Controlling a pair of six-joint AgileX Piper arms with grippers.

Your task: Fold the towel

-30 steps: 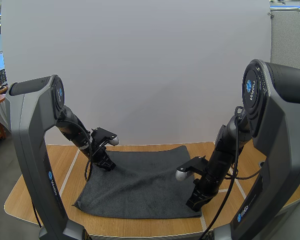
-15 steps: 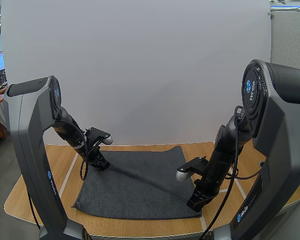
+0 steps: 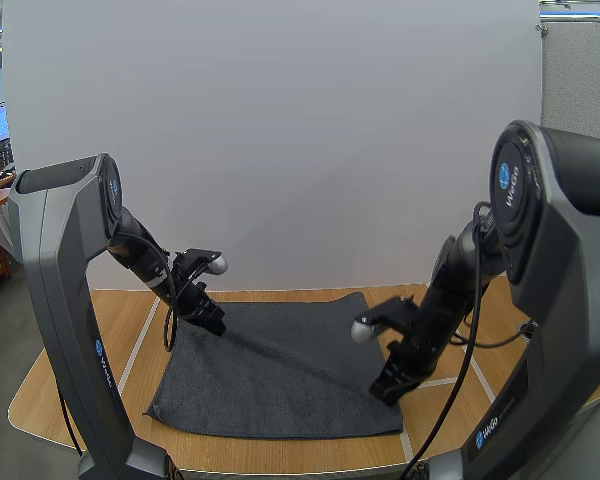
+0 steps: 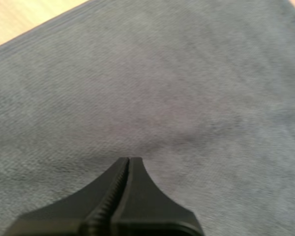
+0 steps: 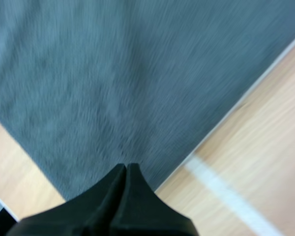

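A light wooden worktop (image 3: 80, 385) marked with white lines (image 3: 140, 345) stands in front of a plain white panel (image 3: 280, 150). On it a dark grey towel (image 3: 280, 370) lies spread out flat and unfolded, between the two arms, its near edge close to the worktop's front edge. A faint crease runs across the cloth from its far left corner toward the middle. The left arm (image 3: 145, 265) reaches down to that far left corner; its jaws are closed, pressed together into one dark wedge with nothing between them, the tips just over the cloth near its edge. The right arm (image 3: 450, 290) bends down at the towel's right side. Its jaws are likewise closed on nothing, and the tips sit over the towel's right border, just beside a white line on the bare wood. Whether either pair of tips touches the cloth cannot be told.
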